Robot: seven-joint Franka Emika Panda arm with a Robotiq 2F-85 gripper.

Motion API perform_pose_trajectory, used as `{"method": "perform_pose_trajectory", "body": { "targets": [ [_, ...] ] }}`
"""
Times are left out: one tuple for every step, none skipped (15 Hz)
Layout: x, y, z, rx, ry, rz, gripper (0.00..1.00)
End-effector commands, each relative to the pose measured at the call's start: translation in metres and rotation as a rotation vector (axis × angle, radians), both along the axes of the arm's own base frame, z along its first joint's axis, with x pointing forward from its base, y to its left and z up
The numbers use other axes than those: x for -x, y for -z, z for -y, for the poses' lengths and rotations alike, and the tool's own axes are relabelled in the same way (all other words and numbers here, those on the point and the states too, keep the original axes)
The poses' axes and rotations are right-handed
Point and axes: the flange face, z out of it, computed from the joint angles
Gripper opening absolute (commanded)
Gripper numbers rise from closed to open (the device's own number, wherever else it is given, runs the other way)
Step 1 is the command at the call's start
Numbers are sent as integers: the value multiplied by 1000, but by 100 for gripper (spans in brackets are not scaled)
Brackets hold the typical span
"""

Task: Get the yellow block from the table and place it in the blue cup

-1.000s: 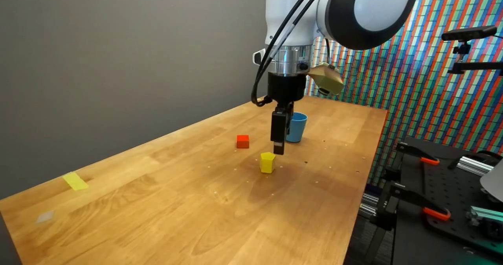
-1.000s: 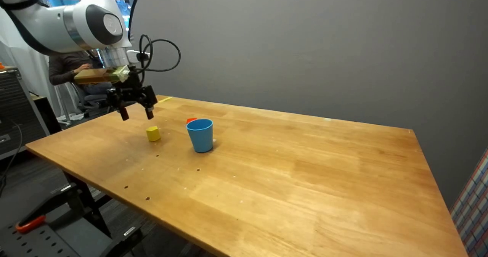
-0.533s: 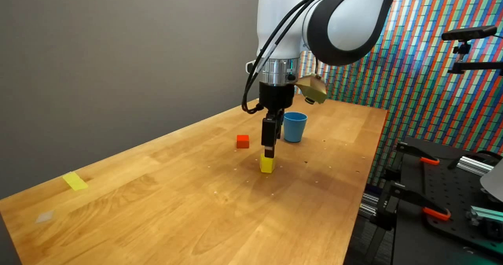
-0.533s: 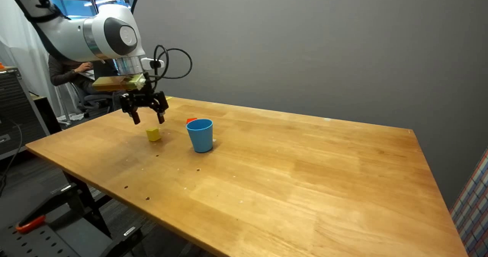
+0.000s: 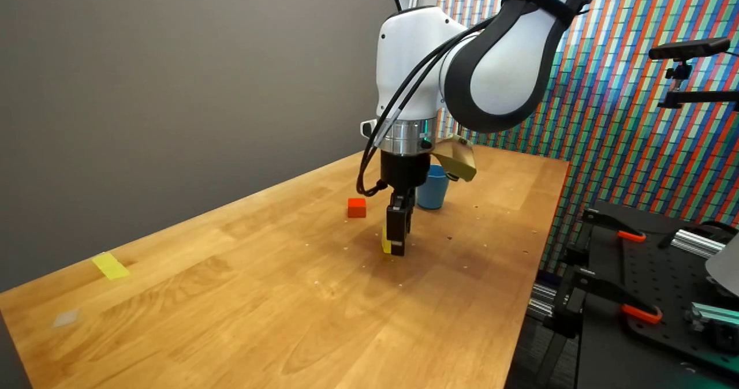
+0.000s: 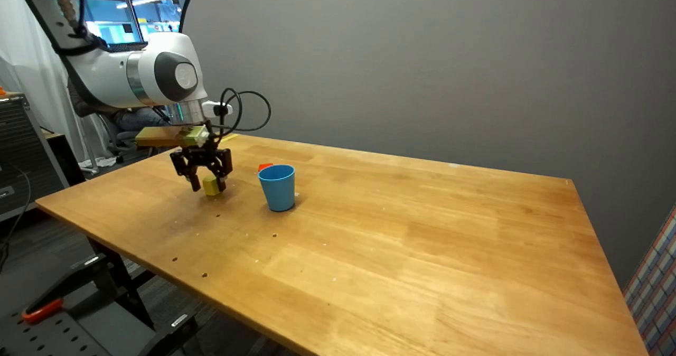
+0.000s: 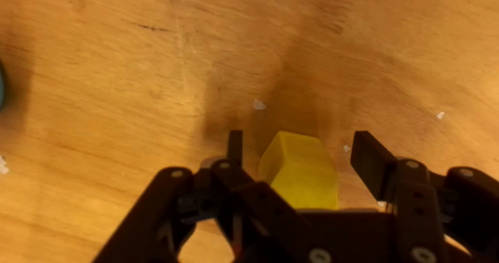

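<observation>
I had lowered the gripper [image 7: 297, 148], jaws spread, astride the yellow block [image 7: 306, 173]; closing, I judged, was due before transfer to the blue cup [image 6: 278, 189].

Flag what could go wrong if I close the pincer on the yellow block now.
The yellow block shows slanted faces in the wrist view, so it may twist or slip as the open pincer closes. The fingertips look near the table, so going lower could press into it. The blue cup stands nearby, taller than the block; carrying too low might knock it.
</observation>
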Motion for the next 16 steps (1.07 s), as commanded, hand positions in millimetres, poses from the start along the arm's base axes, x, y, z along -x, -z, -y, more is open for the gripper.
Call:
{"method": "perform_pose_trajectory", "body": {
  "targets": [
    [-4,-1,-7,-49,-34,45,42],
    [-4,-2,-9,-54,-45,52,35],
    [-5,-2,-9,-58,-54,63,27],
    [-7,-4,-9,-59,-59,71,20],
    [-9,-6,-6,-54,-57,74,19],
    [-10,-10,-2,-46,-52,86,19],
    [-11,-17,5,-37,-34,92,19],
    [-13,-25,14,-27,-10,104,19],
    [-14,-41,27,-19,28,121,19],
    [-16,-54,39,-10,56,150,19],
    [-18,-66,51,5,82,179,19],
    [-20,-79,63,17,110,202,19],
    [-19,-93,75,33,138,230,19],
    [-19,-103,85,52,160,251,19],
    [-17,-113,97,74,191,269,19],
    [-16,-121,108,92,219,291,19]
  ]
}}
